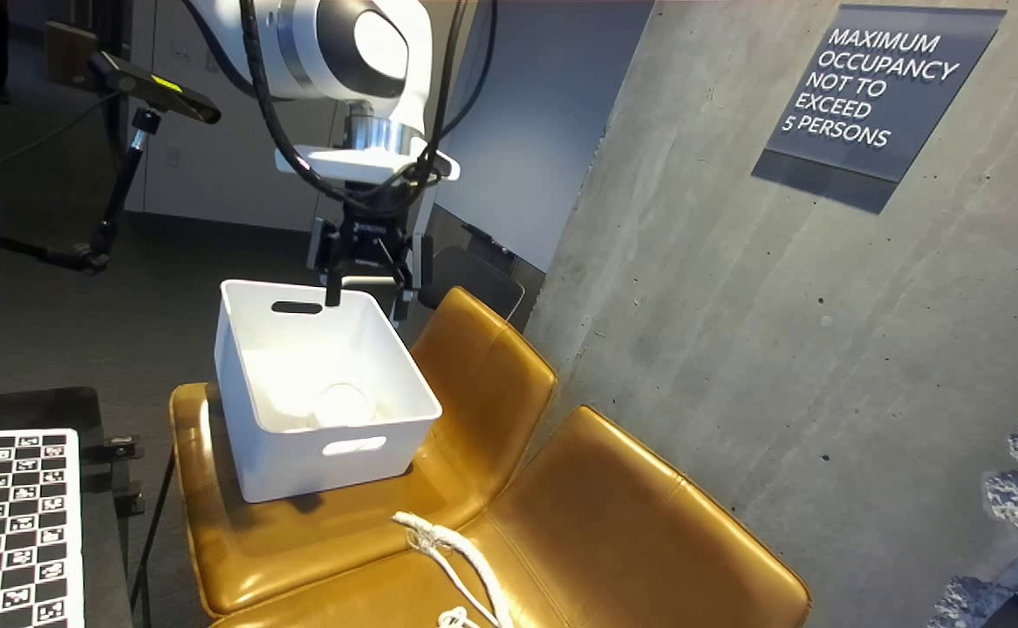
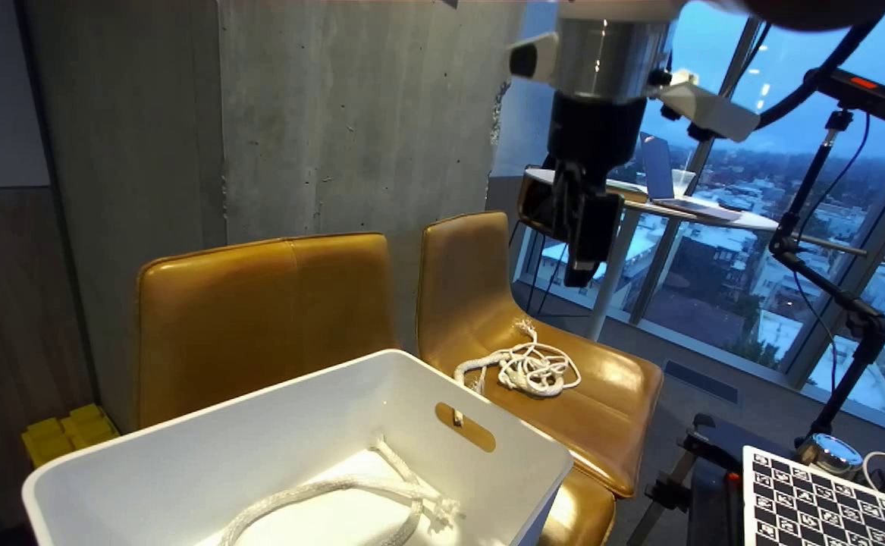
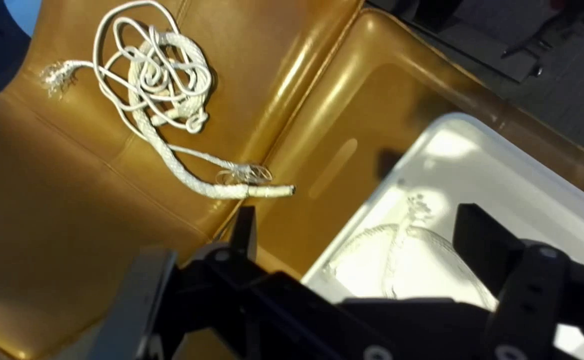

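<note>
The gripper (image 1: pixel 367 303) hangs pointing down from the white arm (image 1: pixel 386 52), its jaws spread wide with nothing between them. In the wrist view one of its black fingers (image 3: pixel 244 230) shows against tan leather, the other against the inside of a white bin (image 1: pixel 299 471). That bin, round-cornered and smooth-walled, sits on the seat of a tan chair (image 1: pixel 238 558), and a pale braided rope (image 2: pixel 336 483) lies on its floor, one stretch crossing another near a frayed end. On the seat of the neighbouring chair (image 1: pixel 648 515) rests a bundle of white rope (image 2: pixel 533 371), thin cord looped over a thicker braid, whose straight tip reaches across the gap between the two seats toward the bin. Two frayed strands show in that bundle as well. Behind the chairs rises a concrete wall (image 1: pixel 692 305) bearing an occupancy sign (image 1: pixel 875 96). A black-and-white checkered board (image 2: pixel 836 500) lies near the foot of a jointed black stand (image 2: pixel 829 288) that carries a camera (image 2: pixel 863 95), while a laptop (image 2: pixel 658 167) sits on a round table (image 2: pixel 749 220) beside a tall window (image 2: pixel 753 174)
</note>
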